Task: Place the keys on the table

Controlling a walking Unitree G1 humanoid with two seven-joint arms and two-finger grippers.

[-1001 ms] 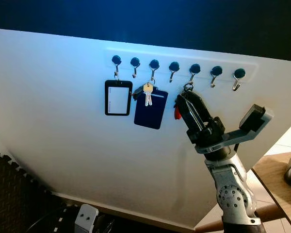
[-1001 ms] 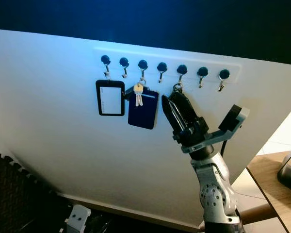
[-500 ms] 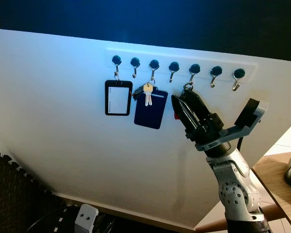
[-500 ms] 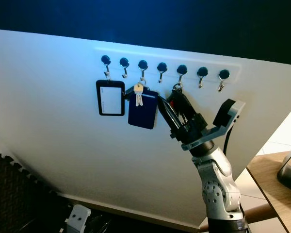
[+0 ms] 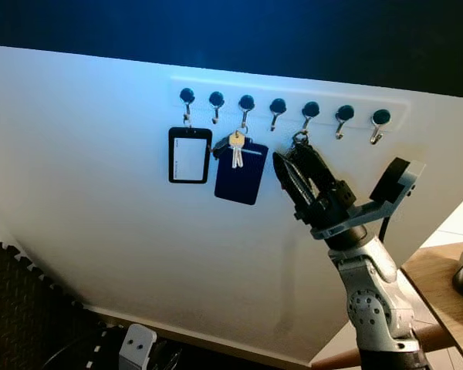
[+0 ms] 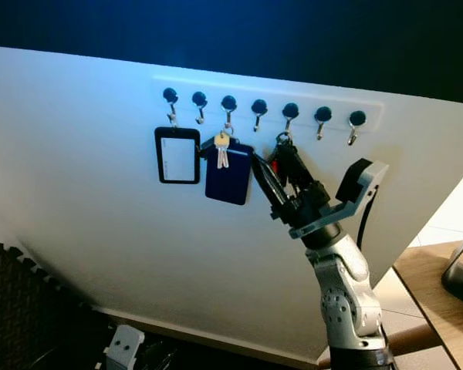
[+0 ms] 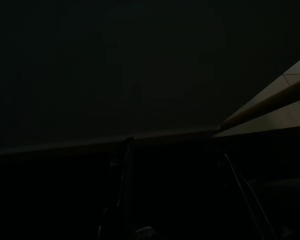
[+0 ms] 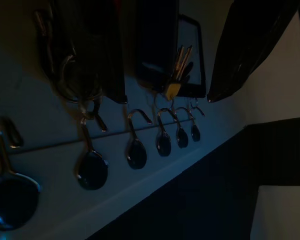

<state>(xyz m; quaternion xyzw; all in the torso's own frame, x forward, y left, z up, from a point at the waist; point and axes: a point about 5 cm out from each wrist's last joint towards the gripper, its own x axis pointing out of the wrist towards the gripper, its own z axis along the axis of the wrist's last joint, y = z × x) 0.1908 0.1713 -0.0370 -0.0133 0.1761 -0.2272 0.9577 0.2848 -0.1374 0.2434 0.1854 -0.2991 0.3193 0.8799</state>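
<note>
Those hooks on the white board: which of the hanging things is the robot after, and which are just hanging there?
Part of the job:
- key bunch with red tag on the fifth hook
- right gripper, fingers open around it
- wooden table

Just there:
- black badge holder
- blue card holder with a gold key
- empty hooks

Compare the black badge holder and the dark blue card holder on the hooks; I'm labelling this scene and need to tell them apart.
The black badge holder is a frame around a pale window; the dark blue card holder is solid. The badge holder hangs alone; the card holder has keys on its front and hangs tilted. Both hang from the hook rail.
</note>
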